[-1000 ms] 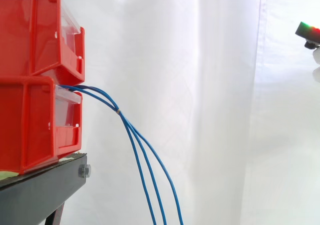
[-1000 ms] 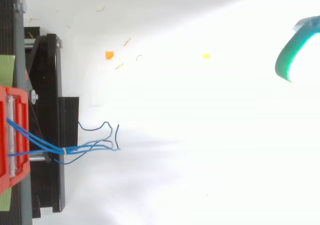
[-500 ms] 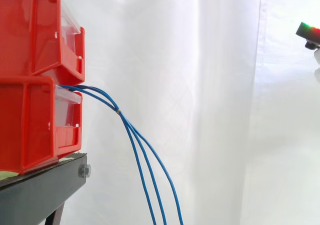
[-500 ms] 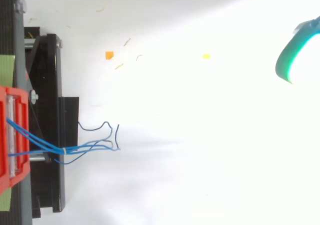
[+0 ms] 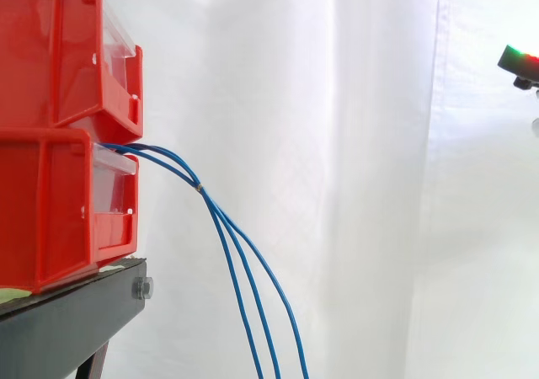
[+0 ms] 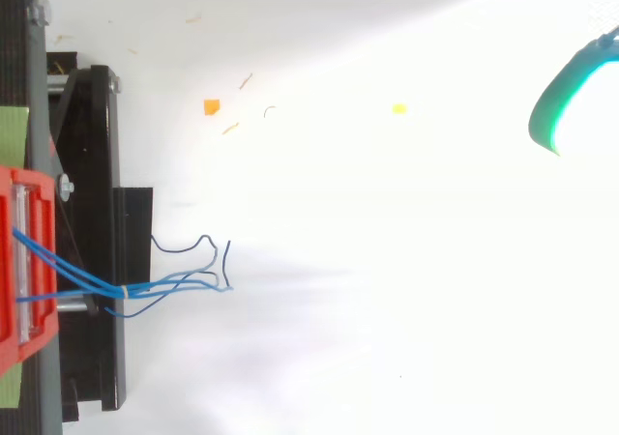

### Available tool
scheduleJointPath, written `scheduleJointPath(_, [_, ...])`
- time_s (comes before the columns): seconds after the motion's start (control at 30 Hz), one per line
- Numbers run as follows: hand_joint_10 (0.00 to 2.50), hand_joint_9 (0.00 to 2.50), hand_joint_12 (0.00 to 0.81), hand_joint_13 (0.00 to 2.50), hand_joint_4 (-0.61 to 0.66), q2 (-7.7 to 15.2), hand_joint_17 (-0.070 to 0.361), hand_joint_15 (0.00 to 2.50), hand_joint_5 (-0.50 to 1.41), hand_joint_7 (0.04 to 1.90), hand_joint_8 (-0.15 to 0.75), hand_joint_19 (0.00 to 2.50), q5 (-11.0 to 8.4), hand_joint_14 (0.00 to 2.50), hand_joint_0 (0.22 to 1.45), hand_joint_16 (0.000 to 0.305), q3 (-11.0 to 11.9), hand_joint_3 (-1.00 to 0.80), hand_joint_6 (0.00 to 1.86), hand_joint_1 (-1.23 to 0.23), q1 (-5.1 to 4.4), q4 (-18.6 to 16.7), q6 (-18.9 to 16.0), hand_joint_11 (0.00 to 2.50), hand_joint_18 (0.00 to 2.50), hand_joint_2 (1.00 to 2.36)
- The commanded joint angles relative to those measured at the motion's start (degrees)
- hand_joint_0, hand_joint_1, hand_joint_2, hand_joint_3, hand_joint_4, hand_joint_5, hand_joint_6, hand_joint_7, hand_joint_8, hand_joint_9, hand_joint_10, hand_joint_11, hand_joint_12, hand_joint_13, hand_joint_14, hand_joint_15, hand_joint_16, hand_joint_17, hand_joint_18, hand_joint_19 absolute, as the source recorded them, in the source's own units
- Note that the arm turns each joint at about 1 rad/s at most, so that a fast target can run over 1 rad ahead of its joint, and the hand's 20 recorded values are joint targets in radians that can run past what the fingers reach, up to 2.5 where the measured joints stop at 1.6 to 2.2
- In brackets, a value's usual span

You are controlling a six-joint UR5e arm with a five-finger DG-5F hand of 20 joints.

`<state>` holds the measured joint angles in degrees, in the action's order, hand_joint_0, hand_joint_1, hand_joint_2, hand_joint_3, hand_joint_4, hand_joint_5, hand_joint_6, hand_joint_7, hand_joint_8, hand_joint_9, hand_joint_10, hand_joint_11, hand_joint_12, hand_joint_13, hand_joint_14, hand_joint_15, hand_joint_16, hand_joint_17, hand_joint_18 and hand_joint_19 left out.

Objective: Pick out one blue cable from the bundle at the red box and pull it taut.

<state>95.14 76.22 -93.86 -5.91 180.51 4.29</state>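
Three blue cables (image 5: 244, 269) come out of the lower red bin (image 5: 59, 210), are bound together at a small tie (image 5: 199, 189) and hang down loosely past the bottom edge. From above, the same cables (image 6: 145, 286) run off the bin (image 6: 24, 261) and end in loose curls. My hand (image 6: 559, 97) glows green and cyan at the far right edge, well away from the cables. In the side view the hand (image 5: 519, 58) shows as a green and red glow high at the right edge.
A second red bin (image 5: 59, 50) is stacked on the lower one. Both rest on a black stand (image 5: 67, 320). A white curtain hangs behind. Small orange and yellow scraps (image 6: 211, 107) lie on the white floor.
The hand has shifted slightly at the right edge, with less of it showing in the side view. The cables hang as before.
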Motion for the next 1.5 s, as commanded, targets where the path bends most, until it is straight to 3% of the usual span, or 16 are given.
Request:
scheduleJointPath(0.0, [0.0,0.49,0.296,0.27,0.14,0.5,0.114,0.06,-0.23,0.62,0.242,0.26,-1.51,0.0,0.46,0.051,0.0,-0.5,0.5,-0.56,-0.07,-1.7,3.0,0.07,0.13,1.0])
scheduleJointPath(0.23, [0.0,0.5,0.295,0.28,0.14,2.6,0.114,0.05,-0.23,0.63,0.244,0.27,-1.78,0.0,0.46,0.051,0.0,-0.5,0.5,-0.56,0.11,-4.6,6.2,0.07,0.14,1.0])
scheduleJointPath(0.27, [0.0,0.5,0.296,0.28,0.14,2.8,0.115,0.06,-0.23,0.62,0.243,0.27,-1.86,0.0,0.46,0.051,0.0,-0.5,0.5,-0.56,-0.24,-6.2,6.9,0.07,0.14,1.0])
scheduleJointPath(0.47, [0.0,0.5,0.297,0.29,0.14,2.9,0.115,0.06,-0.22,0.63,0.243,0.27,-4.06,0.0,0.46,0.051,0.0,-0.5,0.5,-0.57,-0.42,-8.7,10.5,0.07,0.15,1.0])
scheduleJointPath(0.5, [0.0,0.5,0.296,0.29,0.14,3.8,0.115,0.07,-0.22,0.63,0.243,0.27,-4.85,0.0,0.46,0.051,0.0,-0.5,0.5,-0.57,-0.51,-9.3,11.1,0.07,0.15,1.0])
scheduleJointPath(0.67, [0.0,0.51,0.296,0.29,0.14,6.6,0.114,0.07,-0.22,0.63,0.246,0.28,-5.03,0.0,0.46,0.051,0.0,-0.5,0.5,-0.57,-0.42,-10.9,11.1,0.08,0.17,1.0])
scheduleJointPath(0.8, [0.0,0.51,0.297,0.3,0.15,9.4,0.114,0.07,-0.22,0.63,0.245,0.29,-5.12,0.0,0.46,0.051,0.0,-0.5,0.5,-0.56,-0.51,-15.5,11.3,0.09,0.17,1.0])
scheduleJointPath(1.07, [0.0,0.52,0.295,0.31,0.15,11.2,0.113,0.08,-0.22,0.63,0.245,0.29,-6.96,0.0,0.46,0.05,0.0,-0.5,0.5,-0.57,-0.68,-21.5,12.6,0.1,0.18,1.0])
scheduleJointPath(1.13, [0.0,0.52,0.296,0.31,0.15,11.8,0.113,0.08,-0.22,0.63,0.245,0.3,-9.16,0.0,0.46,0.05,0.0,-0.5,0.5,-0.57,-1.12,-22.4,15.7,0.1,0.18,1.0])
scheduleJointPath(1.3, [0.0,0.53,0.296,0.32,0.15,14.5,0.114,0.08,-0.22,0.64,0.246,0.3,-8.9,0.0,0.46,0.051,0.1,-0.5,0.5,-0.58,-1.3,-23.4,14.9,0.1,0.19,1.0])
scheduleJointPath(1.47, [0.0,0.55,0.295,0.33,0.15,14.9,0.113,0.09,-0.21,0.64,0.248,0.31,-9.16,0.0,0.46,0.05,0.1,-0.5,0.5,-0.58,-1.56,-30.1,14.5,0.12,0.2,1.0])
